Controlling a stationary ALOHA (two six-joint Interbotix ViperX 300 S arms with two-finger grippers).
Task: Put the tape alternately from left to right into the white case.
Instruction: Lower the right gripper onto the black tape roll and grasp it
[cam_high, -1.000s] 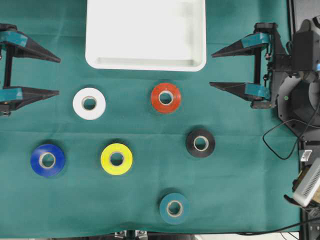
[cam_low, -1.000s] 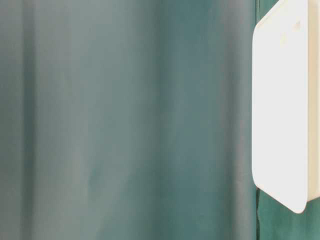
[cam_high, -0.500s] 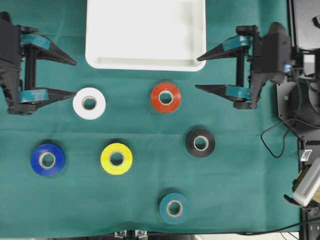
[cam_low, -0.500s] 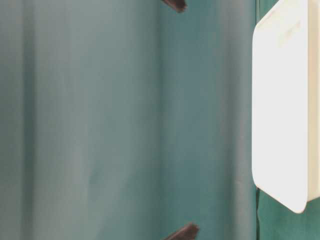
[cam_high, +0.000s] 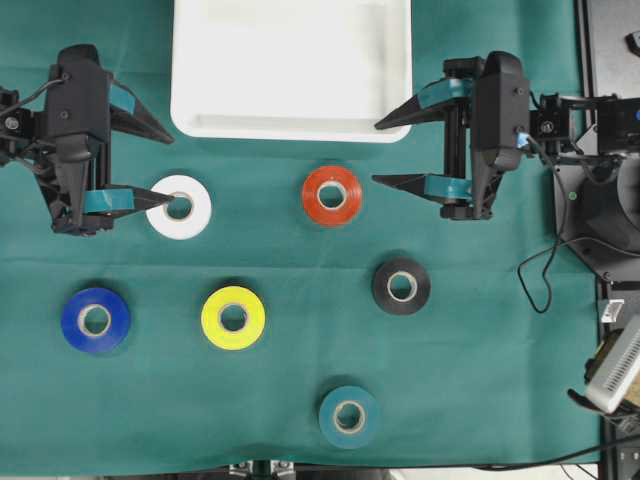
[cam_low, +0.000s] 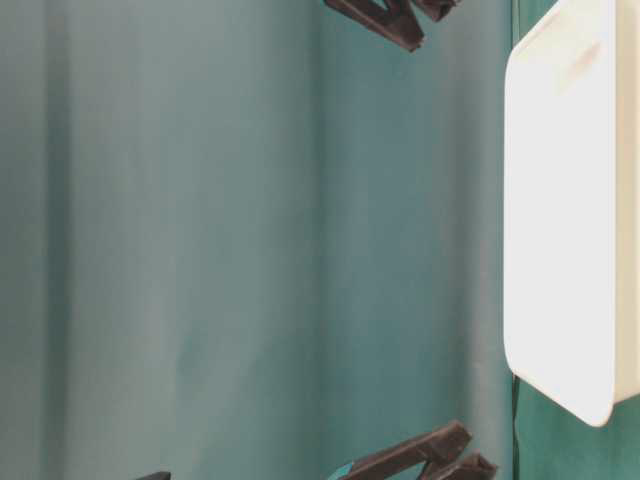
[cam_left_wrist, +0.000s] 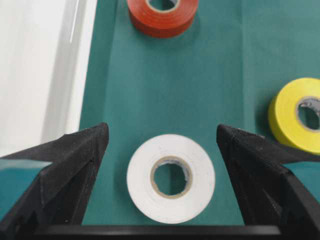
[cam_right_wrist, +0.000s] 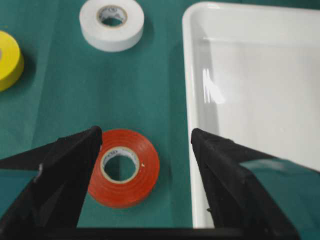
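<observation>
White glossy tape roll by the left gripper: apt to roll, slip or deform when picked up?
The white glossy tape roll lies flat on the green cloth, so rolling seems unlikely. Its shiny side may slip slightly. The thick winding on a cardboard core probably stays stiff.

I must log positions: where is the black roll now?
In the overhead view the black roll lies right of centre, between the red roll and teal roll.

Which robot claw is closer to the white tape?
Left. The left gripper is open right at the white tape, one finger over it; the right gripper is open by the red tape.
</observation>
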